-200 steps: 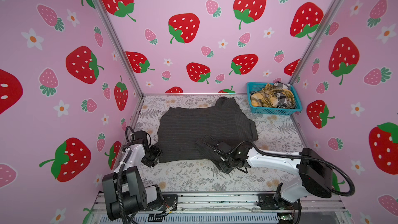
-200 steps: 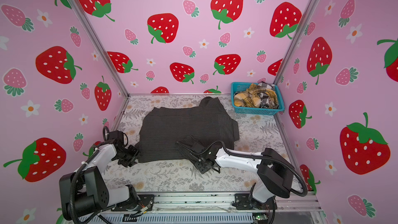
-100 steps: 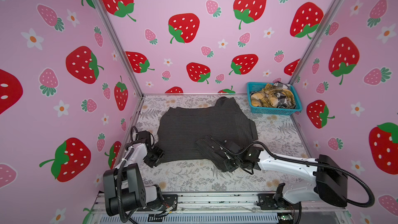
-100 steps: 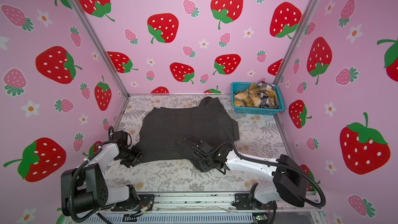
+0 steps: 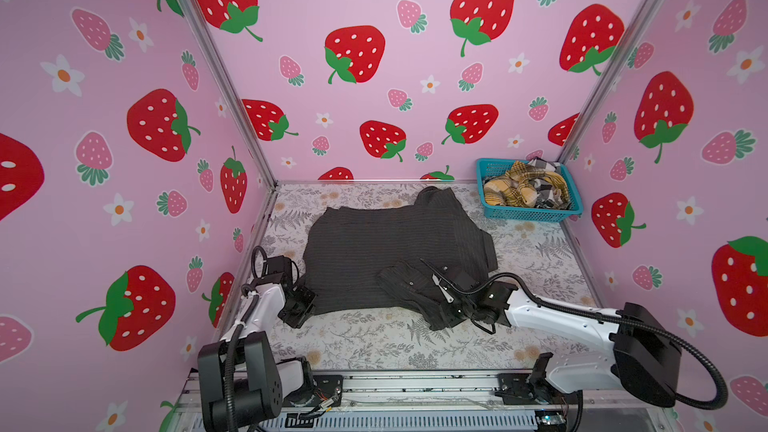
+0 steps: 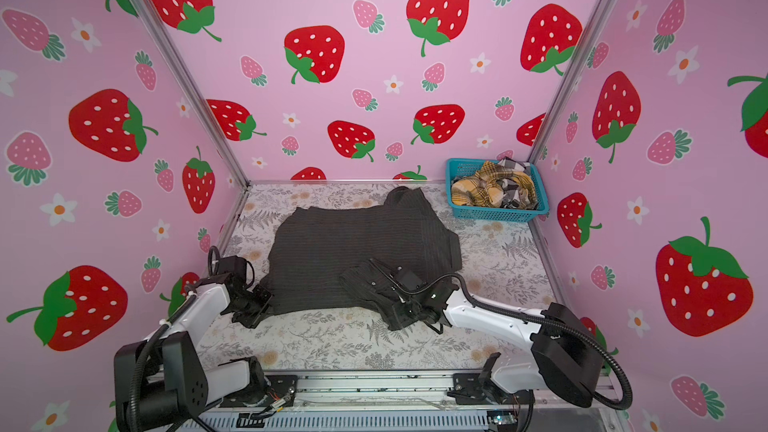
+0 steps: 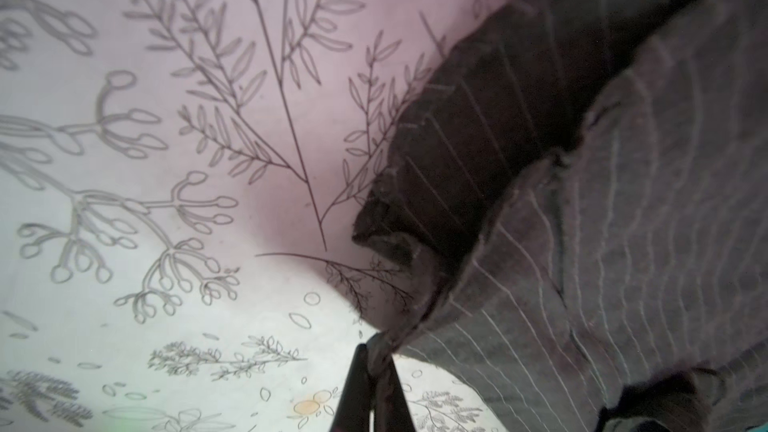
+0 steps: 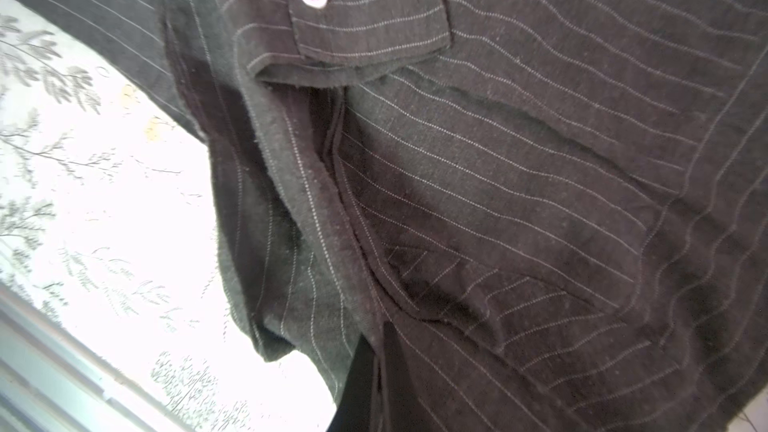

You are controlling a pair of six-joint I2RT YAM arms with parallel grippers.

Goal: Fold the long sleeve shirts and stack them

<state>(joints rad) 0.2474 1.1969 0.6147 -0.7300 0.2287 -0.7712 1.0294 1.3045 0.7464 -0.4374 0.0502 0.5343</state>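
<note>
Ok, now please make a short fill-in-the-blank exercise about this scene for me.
The turquoise basket stands in the far ____ corner.
The left gripper and right gripper are shut on the charcoal shirt, which lies on the ____.
The mustard plaid shirt lies crumpled in the ____.
Missing: right; table; basket.

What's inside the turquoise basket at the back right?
A crumpled mustard-yellow plaid shirt and a black-and-white checked shirt fill the turquoise basket. Whatever lies beneath them, and the basket floor, is covered.
</note>
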